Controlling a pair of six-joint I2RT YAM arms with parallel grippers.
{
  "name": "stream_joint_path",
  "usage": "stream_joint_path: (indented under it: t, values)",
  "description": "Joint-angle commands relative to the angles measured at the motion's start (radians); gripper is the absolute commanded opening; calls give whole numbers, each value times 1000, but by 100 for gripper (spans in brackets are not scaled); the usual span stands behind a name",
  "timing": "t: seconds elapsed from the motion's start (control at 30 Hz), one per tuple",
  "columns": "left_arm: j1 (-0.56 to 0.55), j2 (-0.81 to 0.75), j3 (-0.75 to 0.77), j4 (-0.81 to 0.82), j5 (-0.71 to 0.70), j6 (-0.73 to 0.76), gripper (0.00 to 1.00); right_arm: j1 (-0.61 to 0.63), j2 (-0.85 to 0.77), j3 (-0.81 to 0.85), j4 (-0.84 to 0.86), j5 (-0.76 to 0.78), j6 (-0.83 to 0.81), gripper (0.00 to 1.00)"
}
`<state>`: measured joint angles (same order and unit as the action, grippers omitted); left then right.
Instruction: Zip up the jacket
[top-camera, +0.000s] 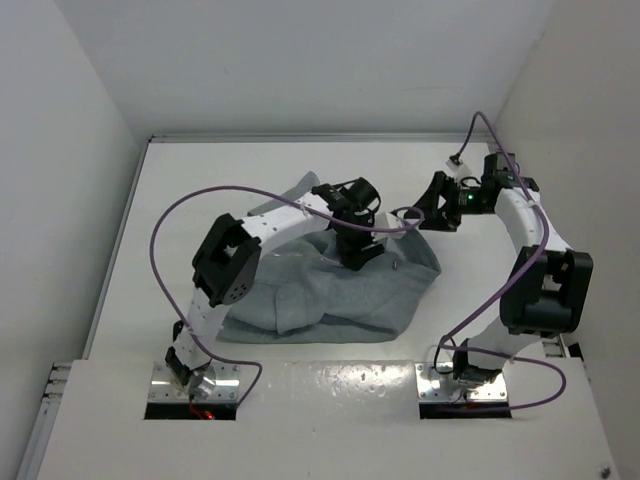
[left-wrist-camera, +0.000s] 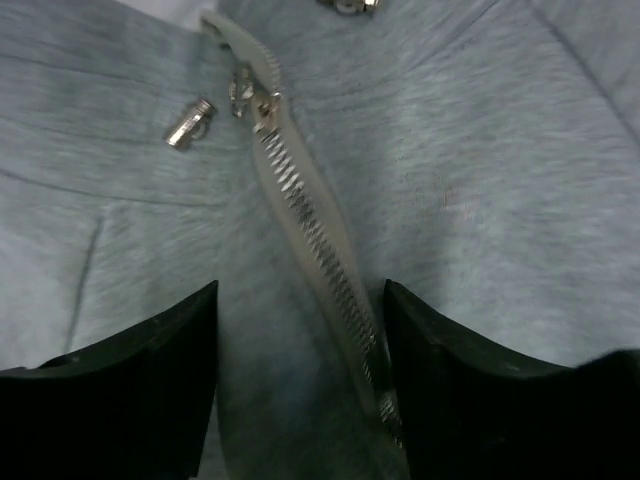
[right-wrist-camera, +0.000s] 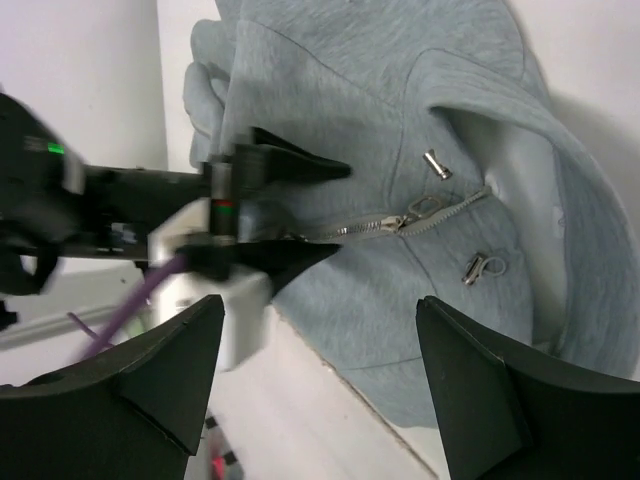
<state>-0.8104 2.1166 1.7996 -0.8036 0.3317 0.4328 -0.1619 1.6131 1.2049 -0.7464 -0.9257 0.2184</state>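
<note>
The light grey jacket (top-camera: 340, 295) lies crumpled on the white table between the arms. Its metal zipper (left-wrist-camera: 310, 225) runs closed up the front, with the slider (left-wrist-camera: 262, 105) near the collar. My left gripper (left-wrist-camera: 300, 300) hovers low over the jacket, open, its fingers (left-wrist-camera: 130, 390) straddling the zipper line with nothing pinched. In the top view it (top-camera: 358, 260) points down onto the jacket's middle. My right gripper (right-wrist-camera: 320, 310) is open and empty, off the jacket's edge by the collar (top-camera: 418, 218). It looks at the slider (right-wrist-camera: 410, 215) and the left gripper (right-wrist-camera: 340, 210).
Two metal cord ends (right-wrist-camera: 432, 163) (right-wrist-camera: 475, 268) lie on the fabric on either side of the slider. A purple cable (top-camera: 200, 200) loops above the left arm. White walls close in the table (top-camera: 200, 170) at the back and sides.
</note>
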Motion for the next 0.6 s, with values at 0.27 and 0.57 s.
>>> stream_joint_path:
  t: [0.27,0.57]
  values:
    - [48,-192,-248,241,119,-28,2,12,34,-73,18,-131,78,78]
    - [88,-537,-717,850,234,64,0,54,253,-30,156,-424,164,78]
